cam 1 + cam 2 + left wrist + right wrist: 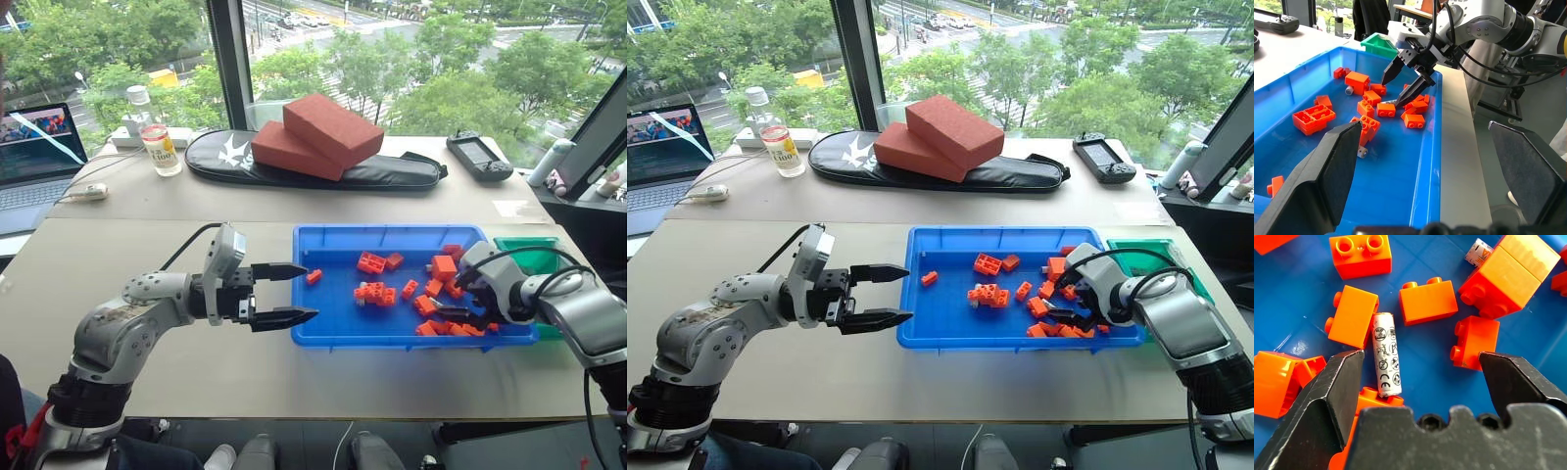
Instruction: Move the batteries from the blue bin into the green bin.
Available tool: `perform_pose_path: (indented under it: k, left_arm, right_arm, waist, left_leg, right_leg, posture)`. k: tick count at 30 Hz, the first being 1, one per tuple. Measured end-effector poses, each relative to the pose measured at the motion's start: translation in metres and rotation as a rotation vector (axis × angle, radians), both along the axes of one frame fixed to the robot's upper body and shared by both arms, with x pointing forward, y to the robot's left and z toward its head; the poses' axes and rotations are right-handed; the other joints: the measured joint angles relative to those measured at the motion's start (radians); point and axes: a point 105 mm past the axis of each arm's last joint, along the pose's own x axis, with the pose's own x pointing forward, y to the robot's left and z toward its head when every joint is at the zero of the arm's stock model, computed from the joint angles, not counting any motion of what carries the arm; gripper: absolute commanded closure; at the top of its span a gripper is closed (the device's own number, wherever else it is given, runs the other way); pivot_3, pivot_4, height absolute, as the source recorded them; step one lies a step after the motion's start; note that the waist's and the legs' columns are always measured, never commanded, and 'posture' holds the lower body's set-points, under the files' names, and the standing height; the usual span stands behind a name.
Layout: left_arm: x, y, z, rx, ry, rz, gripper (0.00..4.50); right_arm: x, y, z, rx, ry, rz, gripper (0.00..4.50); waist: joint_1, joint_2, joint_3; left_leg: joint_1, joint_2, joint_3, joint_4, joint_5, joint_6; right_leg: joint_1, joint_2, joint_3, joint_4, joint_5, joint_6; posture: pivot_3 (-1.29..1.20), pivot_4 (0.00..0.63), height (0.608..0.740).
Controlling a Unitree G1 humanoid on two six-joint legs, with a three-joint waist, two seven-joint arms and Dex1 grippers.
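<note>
A: Where are the batteries sitting?

B: One battery is lying flat on the floor of the blue bin, among the orange bricks at the bin's right end. A brick is touching its left side, and its near end is resting against another brick. A second battery is poking out beside a larger brick further along.

A: And the right pincer?

B: It is reaching down into that same right end, its fingers spread, with the flat battery lying between them, close to one finger. The fingers are not touching it, so the pincer is pinching nothing.

A: What is the left pincer doing?

B: It is hovering just outside the blue bin's left wall, pointing level toward the bin. Its fingers are standing wide apart and empty.

A: Where is the green bin?

B: It is sitting right against the blue bin's right end, partly behind the right arm. What is visible of its inside looks empty.

A: Anything else on the desk?

B: Further back, two red blocks are resting on a black bag, with a bottle and a laptop to the left and a handheld controller to the right.
</note>
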Motion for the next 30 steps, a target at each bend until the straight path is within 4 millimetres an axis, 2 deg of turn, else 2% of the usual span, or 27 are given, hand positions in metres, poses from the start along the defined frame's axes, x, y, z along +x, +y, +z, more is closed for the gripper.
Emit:
perform_pose_path:
  k: [7,13,16,20,22,24,27,29,30]
  left_arm:
    - [0.0,0.0,0.0,0.001,0.0,0.004,0.0]
    - [0.0,0.0,0.0,0.001,-0.001,0.004,0.0]
    - [0.0,0.0,0.0,0.002,-0.001,0.004,0.0]
    - [0.001,0.001,0.0,0.004,-0.002,0.004,0.0]
    - [0.001,0.001,0.001,0.005,-0.005,0.004,0.0]
    - [0.001,0.002,0.001,0.008,-0.007,0.006,0.0]
    - [0.001,0.002,0.002,0.009,-0.007,0.005,0.0]
    - [0.0,0.003,0.002,0.013,-0.009,0.003,0.0]
    - [0.001,0.003,0.002,0.016,-0.009,0.004,0.0]
  right_arm:
    - [-0.001,0.005,-0.008,0.009,0.025,0.013,4.2]
    - [-0.001,0.006,-0.007,0.016,0.021,0.013,4.26]
    - [0.0,0.007,0.0,0.043,0.001,0.013,4.26]
    - [-0.007,0.006,0.049,0.127,-0.123,0.036,4.26]
    - [-0.016,0.0,0.073,0.13,-0.189,0.044,4.26]
    - [-0.022,-0.008,0.082,0.129,-0.211,0.025,4.26]
    - [-0.019,-0.036,0.087,0.105,-0.239,-0.126,4.26]
    - [-0.014,-0.078,0.087,0.052,-0.267,-0.348,4.26]
    - [-0.013,-0.089,0.086,0.039,-0.271,-0.401,4.26]
  waist:
    - [0.0,0.0,0.0]
    - [0.0,0.0,0.0]
    - [0.0,0.0,0.0]
    - [0.003,0.001,0.0]
    - [0.005,0.001,0.0]
    - [0.009,0.0,0.0]
    - [0.009,0.0,0.0]
    - [0.012,0.0,0.0]
    - [0.012,0.001,0.0]
  left_leg:
    - [0.0,0.0,0.0,0.0,0.0,0.0]
    - [0.0,0.0,0.0,0.0,0.0,0.0]
    - [0.0,0.0,0.0,0.0,0.0,0.0]
    - [-0.001,0.0,0.0,0.0,0.0,0.0]
    - [-0.001,0.0,-0.001,0.0,0.0,0.0]
    - [-0.001,0.0,-0.001,0.0,0.0,0.0]
    - [0.0,0.0,0.001,0.0,0.0,0.0]
    - [0.0,0.0,0.001,0.0,0.0,0.0]
    - [0.0,0.0,0.001,0.0,0.0,0.0]
  right_leg:
    - [0.0,0.0,0.0,0.0,0.0,0.0]
    - [0.0,0.0,0.0,0.0,0.0,0.0]
    - [0.0,0.0,0.0,0.0,0.0,0.0]
    - [0.0,0.0,0.0,0.0,0.0,0.0]
    - [0.0,0.0,-0.001,-0.001,0.0,0.0]
    - [0.001,0.0,-0.001,-0.001,0.0,0.0]
    - [0.001,0.0,0.0,-0.001,0.0,0.0]
    - [0.0,0.0,0.0,-0.001,0.0,0.0]
    - [0.0,0.0,0.0,-0.001,0.0,0.0]
  posture:
    - [0.0,0.15,0.74]
    - [0.0,0.15,0.74]
    - [0.0,0.15,0.74]
    - [0.0,0.15,0.74]
    - [0.0,0.15,0.74]
    - [0.0,0.15,0.74]
    - [0.0,0.15,0.74]
    - [0.0,0.15,0.74]
    - [0.0,0.15,0.74]
